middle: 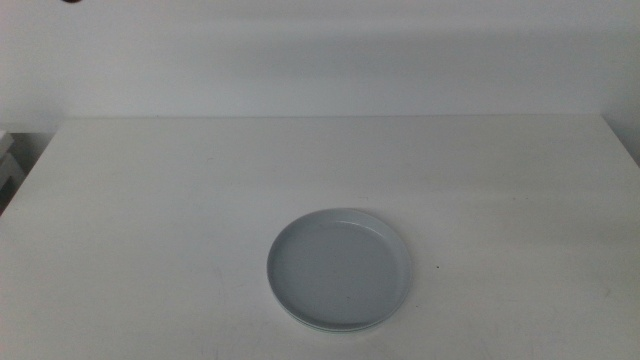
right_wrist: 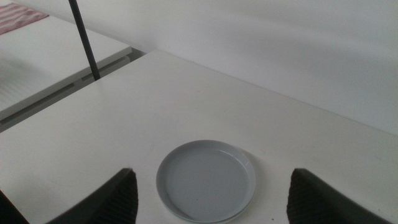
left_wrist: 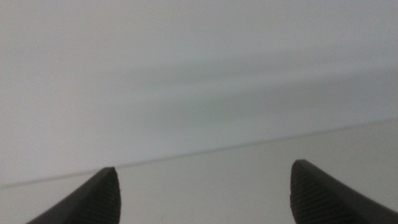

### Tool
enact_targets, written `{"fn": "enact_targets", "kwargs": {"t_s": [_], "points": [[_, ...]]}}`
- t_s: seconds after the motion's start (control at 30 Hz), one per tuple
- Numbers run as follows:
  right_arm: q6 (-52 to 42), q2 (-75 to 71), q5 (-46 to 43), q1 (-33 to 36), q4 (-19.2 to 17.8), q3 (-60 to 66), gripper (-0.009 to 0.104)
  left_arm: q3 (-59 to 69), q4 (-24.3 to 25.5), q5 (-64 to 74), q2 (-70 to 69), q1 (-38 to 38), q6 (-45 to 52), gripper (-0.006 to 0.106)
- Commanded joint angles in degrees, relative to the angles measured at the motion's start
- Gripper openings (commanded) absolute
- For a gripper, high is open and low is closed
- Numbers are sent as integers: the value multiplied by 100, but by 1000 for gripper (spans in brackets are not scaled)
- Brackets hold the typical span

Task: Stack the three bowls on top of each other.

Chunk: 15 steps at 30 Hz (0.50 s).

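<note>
1. The left tool (left_wrist: 205, 193) shows only in its own wrist view: two dark jaws stand wide apart, with nothing between them. Past them lie bare white table (left_wrist: 249, 180) and a pale wall (left_wrist: 199, 68).
2. The right tool (right_wrist: 211, 196) is likewise spread wide and holds nothing. It hangs above the table, and the bowls sit beyond and between its two jaw tips, apart from both.
3. Neither tool or arm appears in the middle view.
4. Counted by colour, only one bowl shows its inside: the light grey-blue bowl (middle: 340, 268), upright, round and shallow with a low rim.
5. In the middle view a paler rim line (middle: 330, 327) peeks out under its near edge, so it seems to sit on at least one more dish; how many lie beneath, and of what colour, I cannot tell.
6. This stack stands on the table's near half, a little right of centre, well apart from every edge.
7. Nothing stands between either tool and the stack.
8. A small dark speck (middle: 436, 267) marks the table just right of the stack.
9. Further out, the right wrist view shows a thin dark pole (right_wrist: 84, 40) rising beyond the table's far corner, beside a second white surface (right_wrist: 43, 50) with a reddish striped cloth (right_wrist: 18, 15) on it.
</note>
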Motion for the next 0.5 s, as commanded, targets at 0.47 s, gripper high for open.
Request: {"fn": "enact_targets", "kwargs": {"t_s": [0.47], "points": [[-46,70,-1200,8,-1601,904,63,878,-81,-1560,-921,7,-77,90]]}}
